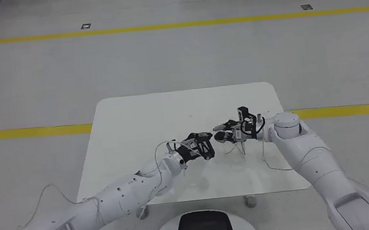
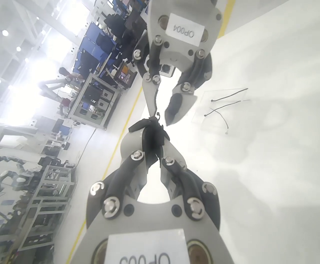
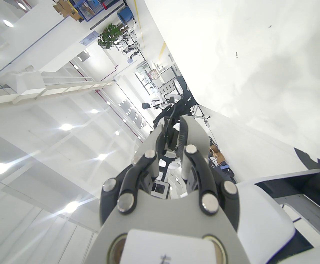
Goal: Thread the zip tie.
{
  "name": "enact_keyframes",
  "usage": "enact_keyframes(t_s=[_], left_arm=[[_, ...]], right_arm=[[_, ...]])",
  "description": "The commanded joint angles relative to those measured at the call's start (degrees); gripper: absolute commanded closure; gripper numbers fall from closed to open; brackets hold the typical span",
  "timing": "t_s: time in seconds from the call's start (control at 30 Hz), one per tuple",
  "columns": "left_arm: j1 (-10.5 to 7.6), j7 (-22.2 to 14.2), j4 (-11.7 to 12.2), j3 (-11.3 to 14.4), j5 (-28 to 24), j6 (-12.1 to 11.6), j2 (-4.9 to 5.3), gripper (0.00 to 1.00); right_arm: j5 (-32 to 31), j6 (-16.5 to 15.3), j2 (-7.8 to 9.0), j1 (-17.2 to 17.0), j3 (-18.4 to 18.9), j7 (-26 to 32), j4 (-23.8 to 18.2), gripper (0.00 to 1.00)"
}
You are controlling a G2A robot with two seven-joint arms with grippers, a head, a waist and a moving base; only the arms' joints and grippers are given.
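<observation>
Slipping is the main risk. The tie (image 2: 157, 114) shows as a thin black strand rising from the closed tips of the left gripper (image 2: 150, 130), which pinch its lower part. It runs on along the inner face of one finger of the right gripper (image 2: 161, 118). That gripper's fingers stand a little apart, so the strand lies against one pad and is not clamped. From the right wrist, the tie (image 3: 173, 110) pokes out past the tips of the right gripper (image 3: 172, 126). Head and tail are too small to tell apart, so I cannot say whether the tail has entered the slot.

If the right fingers close off-centre, the strand could bend aside and miss the head. A pull while only the left holds could twist the tie between the pads or drag it out. The two sets of fingertips are nearly touching, so a slightly misjudged approach may knock them together. Beyond the fingers, spare ties (image 2: 226, 96) lie close together on the table (image 2: 262, 150), where a dropped tie would likely land.
</observation>
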Motion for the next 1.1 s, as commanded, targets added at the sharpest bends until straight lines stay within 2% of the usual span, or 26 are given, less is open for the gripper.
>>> enact_keyframes(t_s=[0.0,0.13,0.23,0.27,0.47,0.57,0.6,0.63,0.67,0.83,0.9,1.07], left_arm=[[0.74,1.03,-0.45,-1.8,-3.89,-1.67,0.39,1.0],[2.35,2.95,-1.65,-5.76,-13.54,-8.12,1.45,1.0],[3.8,5.79,-1.98,-8.77,-20.73,-13.4,2.26,1.0],[4.05,6.39,-1.88,-9.63,-22.19,-14.3,2.44,1.0],[4.0,6.68,-1.87,-9.9,-21.99,-14.13,2.5,1.0],[4.68,5.38,-1.76,-10.85,-25.42,-14.47,2.34,1.0],[5.06,5.54,-1.68,-11.42,-28.17,-16.11,2.28,1.0],[5.75,5.42,-0.97,-12.79,-34.5,-18.41,2.21,1.0],[6.02,4.73,-0.41,-13.65,-38.46,-20.24,2.17,1.0],[7.02,2.3,2.79,-16.58,-54.31,-30.44,1.86,1.0],[6.43,1.95,2.9,-16.64,-53.9,-30.44,1.76,1.0],[6.43,1.95,2.9,-16.64,-53.9,-30.44,1.76,1.0]], right_arm=[[-0.58,-0.6,0.21,-0.18,0.35,-0.31,-0.16,0.0],[-2.25,-2.42,0.7,-0.79,1.04,-0.65,-1.06,0.0],[-2.25,-2.42,0.7,-0.79,1.04,-0.65,-1.06,0.0],[-2.25,-2.42,0.7,-0.79,1.04,-0.65,-1.06,0.0],[-2.25,-2.42,0.7,-0.79,1.04,-0.65,-1.06,0.0],[-2.25,-2.42,0.7,-0.79,1.04,-0.65,-1.06,0.0],[-2.25,-2.42,0.7,-0.79,1.04,-0.65,-1.06,0.0],[-2.25,-2.42,0.7,-0.79,1.04,-0.65,-1.06,0.0],[-2.25,-2.42,0.7,-0.79,1.04,-0.65,-1.06,0.0],[-2.25,-2.42,0.7,-0.79,1.04,-0.65,-1.06,0.0],[-2.25,-2.42,0.7,-0.79,1.04,-0.65,-1.06,0.0],[-2.25,-2.42,0.7,-0.79,1.04,-0.65,-1.06,0.0]])
